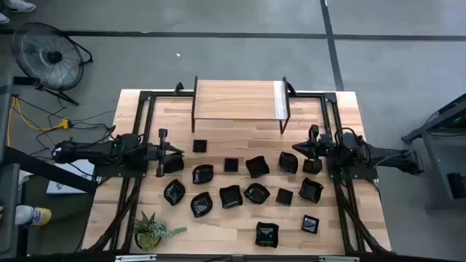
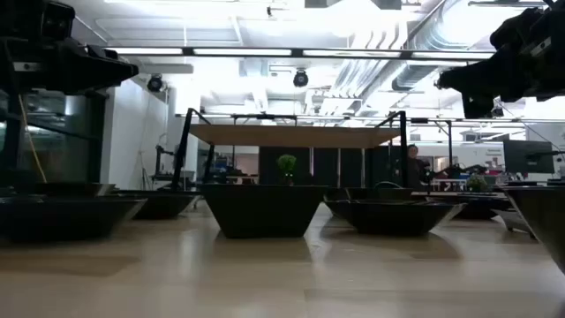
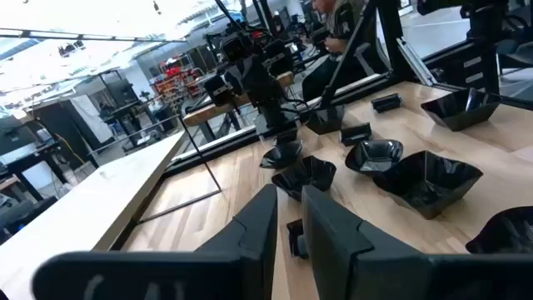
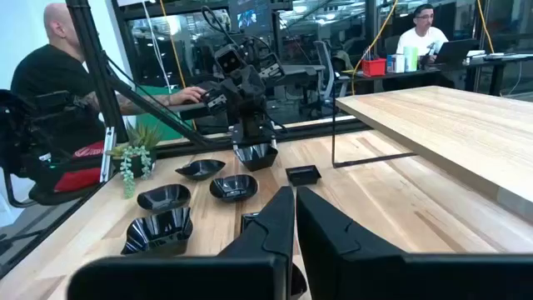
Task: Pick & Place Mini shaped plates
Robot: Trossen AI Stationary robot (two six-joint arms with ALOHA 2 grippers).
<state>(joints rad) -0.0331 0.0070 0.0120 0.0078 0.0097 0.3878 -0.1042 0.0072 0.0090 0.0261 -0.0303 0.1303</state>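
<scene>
**Two arms face each other across a table of small black plates**

The wooden table point(image 1: 240, 131) carries a scatter of glossy black mini plates point(image 1: 230, 196) spread across its middle and near side, between the two arms. Some are small squares, such as one point(image 1: 199, 146) just in front of the raised wooden shelf point(image 1: 237, 100), and others have wavy or leaf-like rims. Two more plates point(image 1: 266, 234) lie apart from the rest toward the near edge. A green potted plant point(image 1: 151, 230) stands at the near left corner.

The left gripper point(image 1: 177, 151) hovers at the left side of the scatter. A black plate point(image 1: 172, 164) sits directly below its tip; in the right wrist view this plate point(image 4: 255, 154) rests on the table under the gripper, with nothing clamped between the fingers. In its own wrist view the left fingers point(image 3: 258, 225) stand close together with a narrow gap.

The right gripper point(image 1: 298, 148) hovers at the right side of the scatter, just beside a plate point(image 1: 288, 161), with its fingers point(image 4: 271, 225) pressed together and nothing between them.

In the room beyond the table, a seated person point(image 4: 50, 92) rests a hand on a desk, and another person point(image 4: 420, 37) sits farther back.
</scene>
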